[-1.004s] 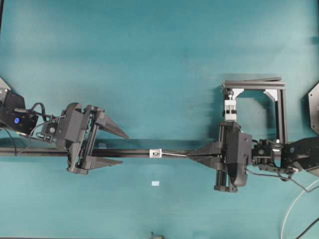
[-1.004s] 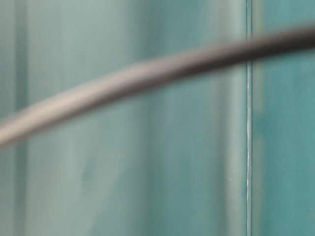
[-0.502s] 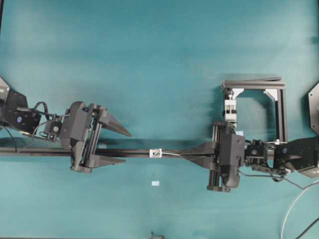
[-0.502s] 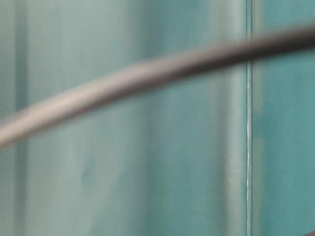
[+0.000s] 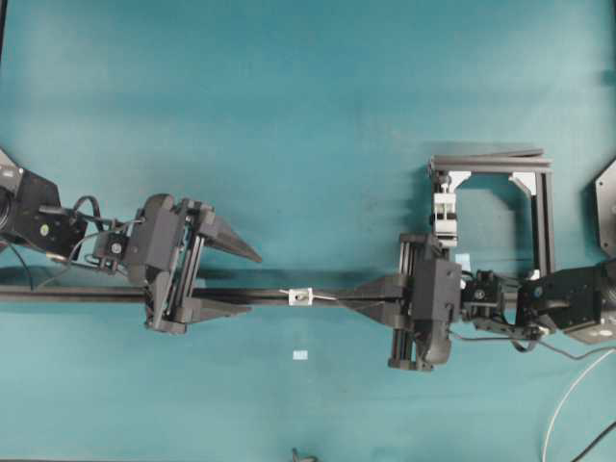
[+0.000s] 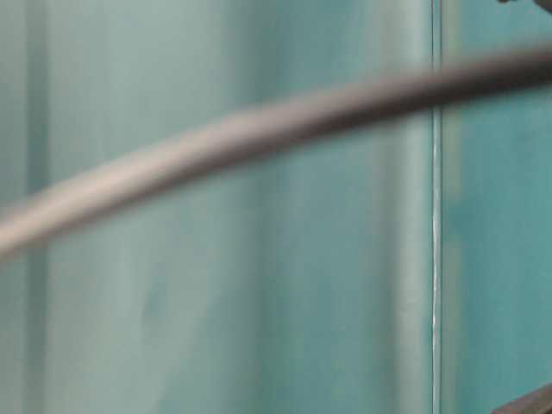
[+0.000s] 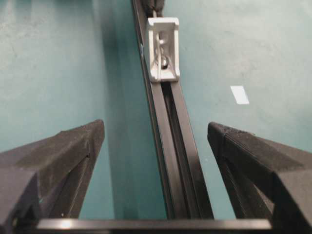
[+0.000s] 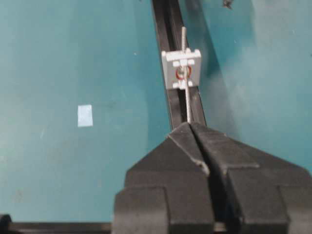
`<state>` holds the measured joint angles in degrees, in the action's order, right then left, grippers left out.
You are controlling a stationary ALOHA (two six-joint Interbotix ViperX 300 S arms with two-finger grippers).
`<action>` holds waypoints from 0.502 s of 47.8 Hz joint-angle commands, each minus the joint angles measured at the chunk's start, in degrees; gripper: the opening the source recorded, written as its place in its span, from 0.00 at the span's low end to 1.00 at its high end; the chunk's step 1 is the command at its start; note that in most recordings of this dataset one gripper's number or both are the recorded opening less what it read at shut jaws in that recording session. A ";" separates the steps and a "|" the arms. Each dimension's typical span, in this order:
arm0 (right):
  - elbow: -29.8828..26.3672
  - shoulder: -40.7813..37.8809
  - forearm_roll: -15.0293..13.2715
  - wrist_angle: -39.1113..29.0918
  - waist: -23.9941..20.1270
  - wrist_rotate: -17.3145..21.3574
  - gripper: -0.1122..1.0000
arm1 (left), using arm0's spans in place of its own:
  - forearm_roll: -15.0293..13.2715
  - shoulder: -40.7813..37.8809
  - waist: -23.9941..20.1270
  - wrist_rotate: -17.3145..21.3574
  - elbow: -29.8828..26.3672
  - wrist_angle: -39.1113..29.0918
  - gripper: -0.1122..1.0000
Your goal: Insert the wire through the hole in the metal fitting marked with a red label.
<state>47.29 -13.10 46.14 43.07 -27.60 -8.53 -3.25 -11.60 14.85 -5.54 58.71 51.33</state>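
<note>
So the right hand (image 8: 189,126) is pinched tight on the wire (image 8: 187,105), fingertips pressed together right at the black rail (image 8: 170,109). From the right wrist view the wire runs straight out of the fingertips and into the hole (image 8: 181,73) in the middle of the metal fitting (image 8: 182,68), and a short bit of it pokes out past the far edge of the fitting. There's a red ring around that hole.

The left hand (image 5: 236,281) sits wide apart, holding nothing, one finger on each side of the rail (image 5: 260,293), a little way left of the fitting (image 5: 301,296) in the overhead view. From its wrist camera the fitting (image 7: 164,48) sits on the rail ahead of the fingers (image 7: 73,151), with a thin loop of wire (image 7: 157,61) showing on its face.

A small pale paper square (image 5: 299,355) lies on the teal worktop (image 5: 289,115) just below the rail. The table-level view is just a blurry cable (image 6: 259,138), no help.
</note>
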 commanded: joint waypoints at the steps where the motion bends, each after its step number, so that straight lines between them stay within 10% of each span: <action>1: -1.23 0.70 -0.79 0.53 0.26 -0.18 0.09 | 0.18 0.97 -0.26 0.09 -0.97 0.09 0.61; 24: -3.08 -0.62 -1.23 0.18 1.67 -0.26 0.09 | 0.09 0.97 -0.53 -0.62 -5.36 -7.38 0.61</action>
<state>45.26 -14.41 45.18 43.07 -26.19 -8.70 -3.16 -11.51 14.50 -6.06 54.84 45.00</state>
